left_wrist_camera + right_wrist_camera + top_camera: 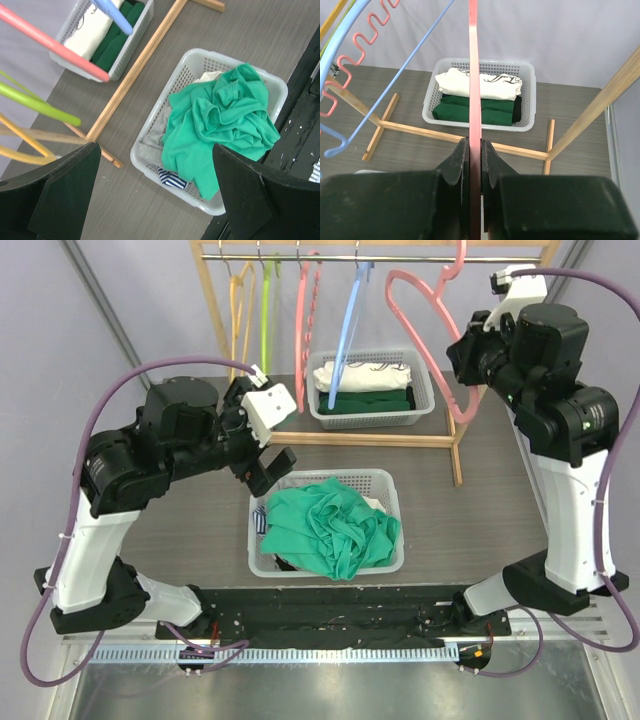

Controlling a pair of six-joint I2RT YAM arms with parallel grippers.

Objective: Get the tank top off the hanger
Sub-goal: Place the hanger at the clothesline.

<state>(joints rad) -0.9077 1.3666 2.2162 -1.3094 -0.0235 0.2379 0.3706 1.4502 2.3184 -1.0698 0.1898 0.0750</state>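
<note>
my right pincer (pixel 475 150) is nearly shut, clamped on the thin pink hanger (pixel 473 60), which runs bare straight up between its fingers. my left pincer (pixel 155 147) is spread fully wide with nothing in it, hovering over the near white basket (pixel 187 75). the green tank top (pixel 220 120) lies crumpled in that basket, on top of other clothes. a 2nd basket (pixel 485 64) of folded clothes sits further back on the surface (pixel 260 30), under the wooden rack (pixel 380 437).
</note>
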